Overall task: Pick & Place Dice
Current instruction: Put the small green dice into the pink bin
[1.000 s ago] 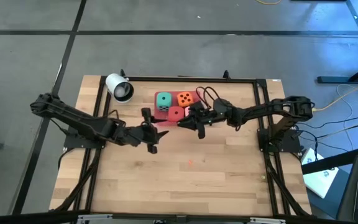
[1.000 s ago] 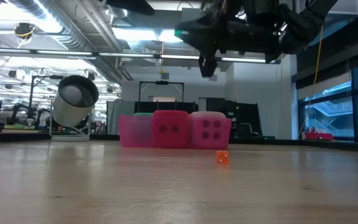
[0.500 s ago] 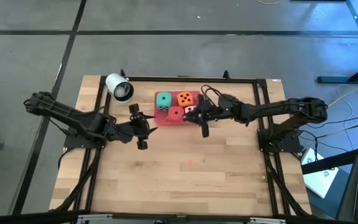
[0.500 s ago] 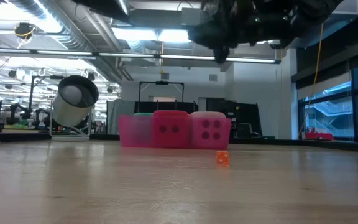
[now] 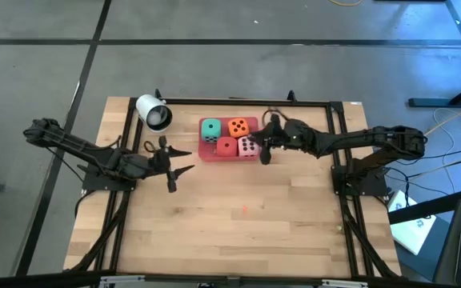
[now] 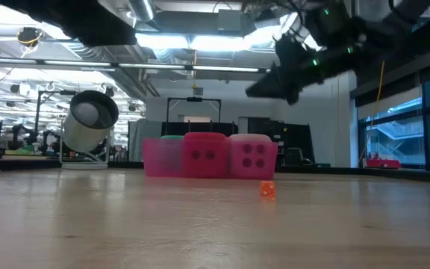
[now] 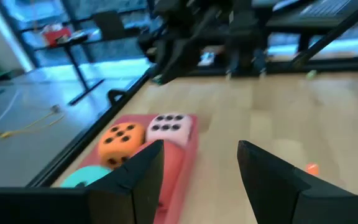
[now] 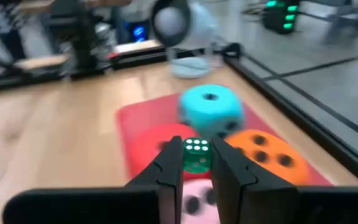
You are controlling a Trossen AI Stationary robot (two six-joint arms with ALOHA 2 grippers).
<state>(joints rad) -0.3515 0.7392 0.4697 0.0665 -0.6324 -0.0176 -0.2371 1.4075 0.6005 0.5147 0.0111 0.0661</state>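
Pulling back, the left hand (image 5: 172,162) is empty with fingers apart. All four dice (image 5: 229,138) now sit on the pink tray (image 5: 205,152). The right hand (image 8: 196,163) pinches a tiny green die (image 8: 196,155) above them.

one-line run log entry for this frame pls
left gripper: open, empty, left of tray | right gripper: shut on small green die, above tray | tray: teal die, orange die, red die, pink die

no readable text, labels, brands or numbers anywhere, only pips on the dice (image 5: 226,136)
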